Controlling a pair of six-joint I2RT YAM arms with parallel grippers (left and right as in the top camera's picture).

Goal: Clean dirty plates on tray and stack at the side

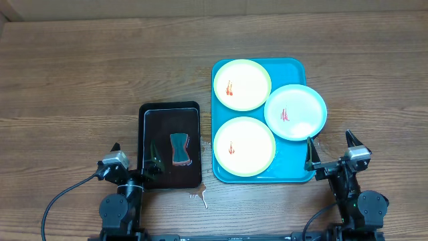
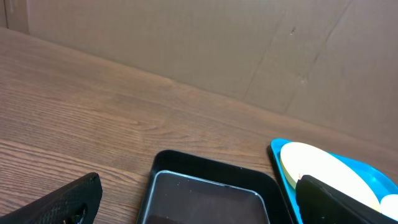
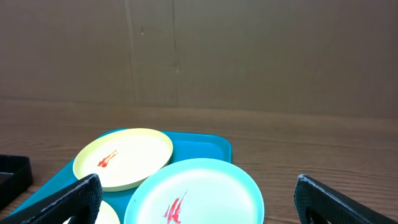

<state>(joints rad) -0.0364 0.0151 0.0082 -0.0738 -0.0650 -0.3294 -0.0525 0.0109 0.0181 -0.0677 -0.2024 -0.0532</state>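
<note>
The turquoise tray (image 1: 292, 69) lies right of centre and holds three plates, each with a red smear. One yellow-green plate (image 1: 241, 85) sits at the far end, a second yellow-green plate (image 1: 244, 146) at the near end, and a light blue plate (image 1: 295, 112) overhangs the tray's right rim. My right gripper (image 1: 330, 144) stands open just behind the tray's near right corner, holding nothing. In the right wrist view the blue plate (image 3: 199, 186) lies ahead between the fingers (image 3: 68, 202). My left gripper (image 1: 136, 155) is open at the near left, empty.
A black tray (image 1: 152, 120) with a teal and red sponge (image 1: 180, 148) sits left of the turquoise tray, directly ahead of the left gripper (image 2: 199, 205). A small wet patch (image 1: 199, 195) marks the table near its front corner. A cardboard wall (image 3: 249, 56) closes the back.
</note>
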